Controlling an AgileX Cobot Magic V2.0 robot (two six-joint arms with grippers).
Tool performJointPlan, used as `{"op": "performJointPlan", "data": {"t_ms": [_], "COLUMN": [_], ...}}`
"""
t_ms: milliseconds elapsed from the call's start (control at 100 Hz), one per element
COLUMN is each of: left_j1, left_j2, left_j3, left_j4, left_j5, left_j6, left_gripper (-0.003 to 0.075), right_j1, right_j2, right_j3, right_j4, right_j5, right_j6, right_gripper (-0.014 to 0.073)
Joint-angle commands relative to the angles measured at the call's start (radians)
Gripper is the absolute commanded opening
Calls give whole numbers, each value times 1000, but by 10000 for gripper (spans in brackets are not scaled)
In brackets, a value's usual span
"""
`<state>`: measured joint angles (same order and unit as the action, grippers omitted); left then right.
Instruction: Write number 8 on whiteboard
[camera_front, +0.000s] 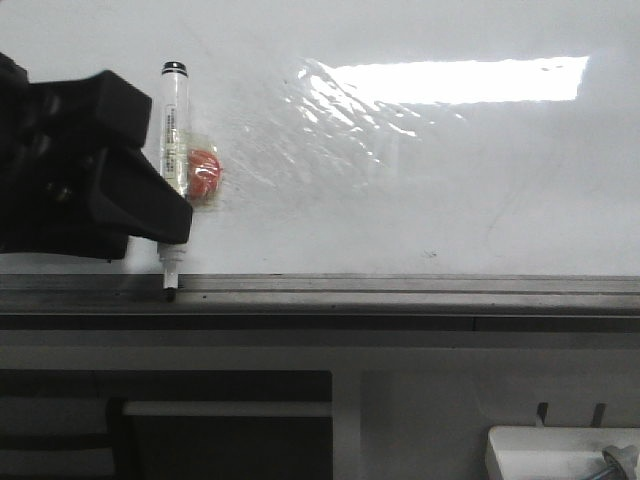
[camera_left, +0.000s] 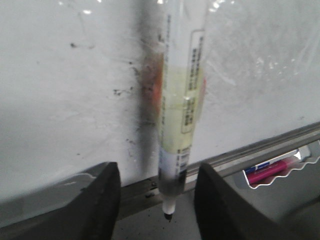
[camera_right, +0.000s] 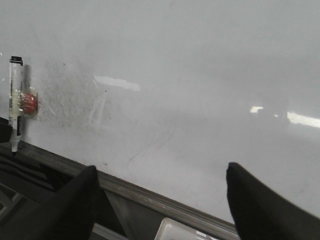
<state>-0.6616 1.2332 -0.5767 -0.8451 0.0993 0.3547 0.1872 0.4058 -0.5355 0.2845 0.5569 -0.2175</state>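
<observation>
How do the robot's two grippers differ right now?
The left gripper has the marker between its fingers, gaps showing on both sides; the right gripper has nothing between its fingers, only whiteboard ahead. The left gripper is right at the marker; the right gripper views it from well off. Both are black and open.

left gripper (camera_front: 150, 215): mostly cut off by the left edge, hides the marker's (camera_front: 176, 150) lower barrel | marker label print: too blurred to read | pink object (camera_left: 272, 171) past the ledge (camera_front: 400, 292): looks like a marker, lying in a tray
</observation>
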Motion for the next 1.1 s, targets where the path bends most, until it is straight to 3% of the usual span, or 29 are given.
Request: {"op": "performJointPlan", "data": {"t_ms": [0, 160, 270, 350, 460, 550, 650, 860, 1090], "left_j1": [-9, -9, -9, -15, -49, -91, -128, -160, -160], "left_j2": [15, 39, 10, -38, -129, -208, -263, -296, -292], "left_j3": [-32, -32, -32, -43, -77, -86, -86, -86, -86], "left_j4": [-8, -8, -6, 22, 51, 49, 47, 40, 39], "left_j5": [-54, -57, -40, 27, 191, 335, 401, 396, 384], "left_j6": [4, 4, 19, 115, 383, 655, 837, 905, 910], "left_gripper": [209, -23, -20, -20, -20, -20, -20, -20, -20], "right_j1": [2, 2, 2, 5, 35, 77, 137, 243, 388], "right_j2": [14, 14, 14, 14, 21, 55, 118, 281, 485], "right_j3": [-34, -34, -34, -34, -34, -34, -34, -39, -162], "right_j4": [0, 0, 1, 29, 196, 422, 648, 956, 972], "right_j5": [-80, -80, -73, -54, -11, 57, 129, 141, 86], "right_j6": [-7, -7, -7, -24, -248, -515, -776, -1101, -1135], "right_gripper": [469, 469, 469, 469, 469, 469, 469, 469, 469]}}
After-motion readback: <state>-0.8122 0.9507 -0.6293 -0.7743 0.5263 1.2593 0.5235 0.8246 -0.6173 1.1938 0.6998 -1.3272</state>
